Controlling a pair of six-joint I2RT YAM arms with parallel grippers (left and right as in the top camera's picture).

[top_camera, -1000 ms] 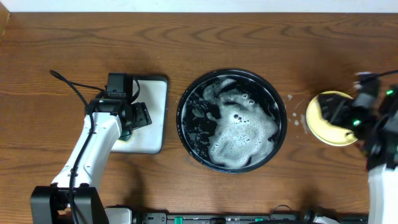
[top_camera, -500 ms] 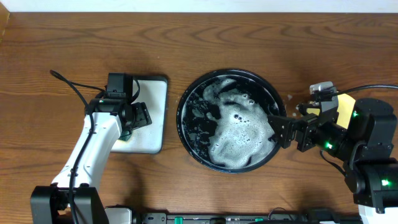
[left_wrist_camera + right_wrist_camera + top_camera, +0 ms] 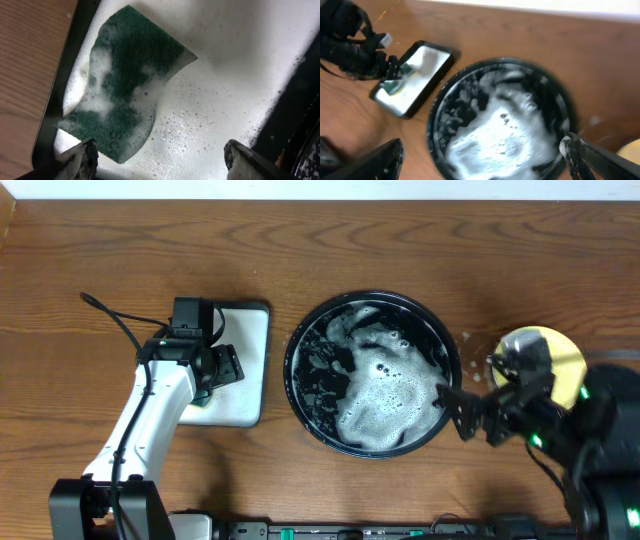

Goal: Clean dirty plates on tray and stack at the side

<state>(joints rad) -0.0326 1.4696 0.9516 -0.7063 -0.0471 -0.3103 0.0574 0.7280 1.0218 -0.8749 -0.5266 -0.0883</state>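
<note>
Plate [image 3: 556,352] is set aside, now uncovered | right gripper [image 3: 453,409] — spread, empty — is returned to tray [image 3: 291,366] for next | left gripper [image 3: 161,155] spread, empty.

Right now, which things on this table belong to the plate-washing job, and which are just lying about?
Part of the job:
- round black tray, full of suds
- yellow plate, set beside that tray
- green sponge
- white tray that holds the sponge

Just lying about:
- wet spots by the black tray
</note>
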